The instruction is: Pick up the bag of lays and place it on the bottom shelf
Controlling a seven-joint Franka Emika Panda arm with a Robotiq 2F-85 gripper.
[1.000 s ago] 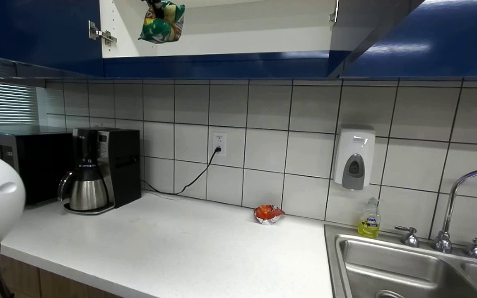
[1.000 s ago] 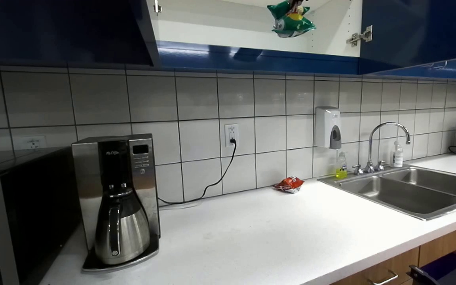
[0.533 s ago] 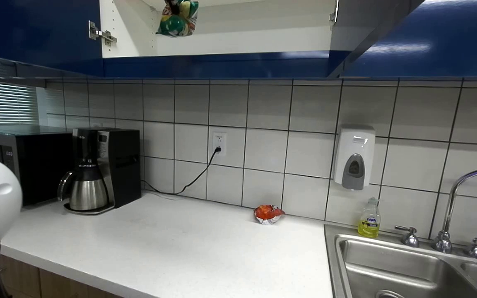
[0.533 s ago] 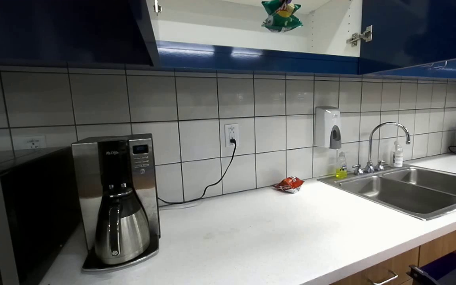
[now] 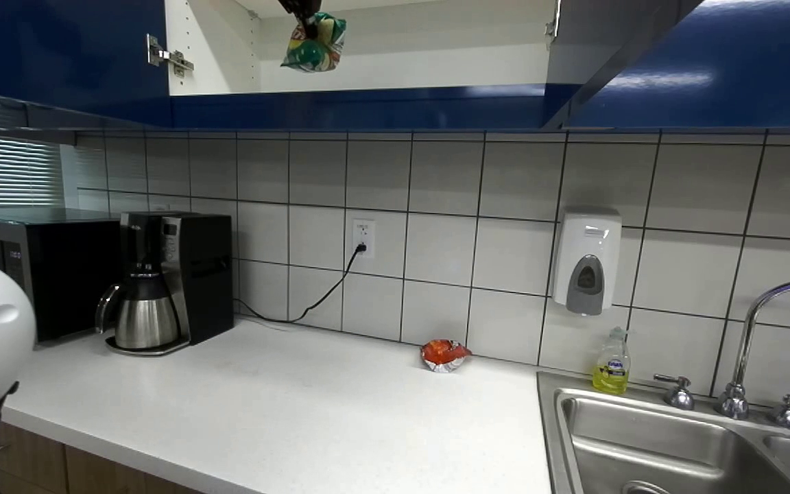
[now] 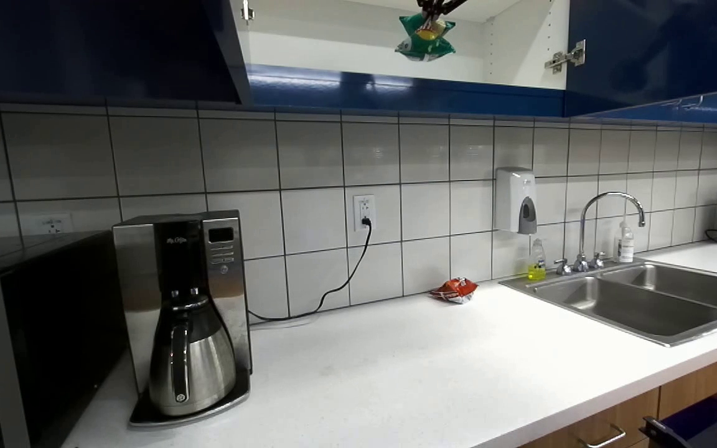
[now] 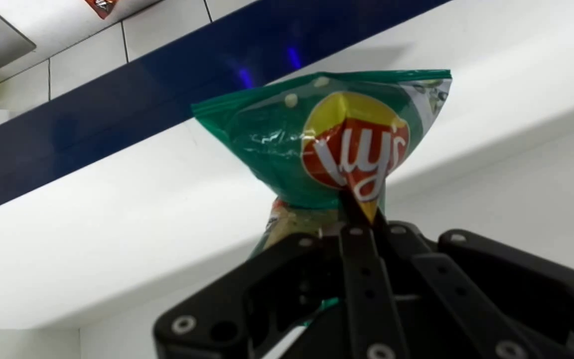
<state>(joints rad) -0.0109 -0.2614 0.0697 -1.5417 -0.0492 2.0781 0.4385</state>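
Wrist view: tool [image 7: 363, 211] nearly closed, pinching Lay's bag [image 7: 324, 142].

In both exterior views the Lay's bag [image 5: 326, 49] is above the counter [image 5: 313, 412], coffee maker [image 5: 201, 274] left, sink [image 5: 649, 439] right

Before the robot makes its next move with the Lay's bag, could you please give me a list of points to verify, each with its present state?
1. Black two-fingered end effector closed on the shiny green Lay's bag: ok.
2. Glossy blue cabinet doors standing open: ok, both.
3. Bag's lower edge showing above the flat glossy blue front lip: ok, in both exterior views.
4. Whole bag past that lip, over the white bottom shelf: cannot tell, depth unclear.
5. Bag resting on the shelf, ready for release: not ok, it hangs from the end effector.
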